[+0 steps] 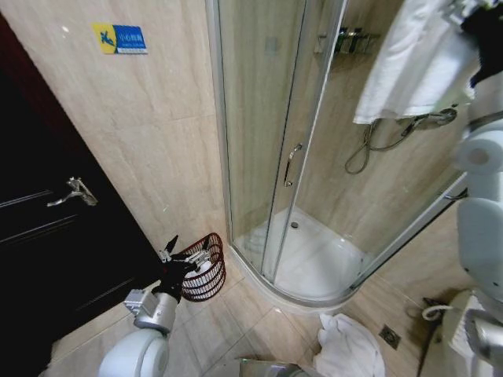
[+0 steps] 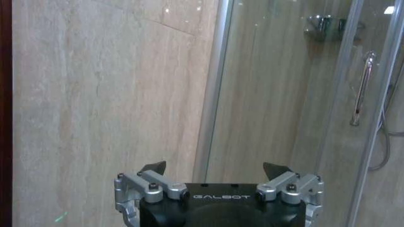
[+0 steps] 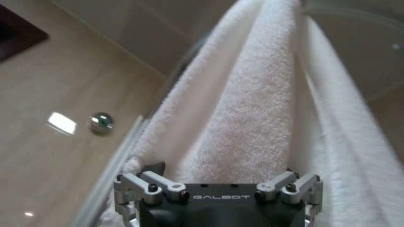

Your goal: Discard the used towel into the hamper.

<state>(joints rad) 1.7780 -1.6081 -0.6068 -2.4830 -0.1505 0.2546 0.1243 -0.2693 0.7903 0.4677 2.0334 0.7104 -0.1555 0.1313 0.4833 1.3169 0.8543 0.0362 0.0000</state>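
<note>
At the upper right of the head view, a white terry-cloth towel (image 1: 416,63) is seen draped high beside the glass shower cabin (image 1: 283,141), with the right gripper (image 3: 218,172) raised into it; in the right wrist view its fingers are open around the towel's folds. At the lower left of the head view, the left gripper (image 1: 187,250) is held with its fingers spread apart and empty, just in front of the small round dark reddish-brown wire hamper (image 1: 209,271), which stands on the beige tiled floor (image 1: 259,330) against the wall, beside the cabin's curved base. Another crumpled white cloth (image 1: 346,345) is seen lying on the floor at the lower right.
</note>
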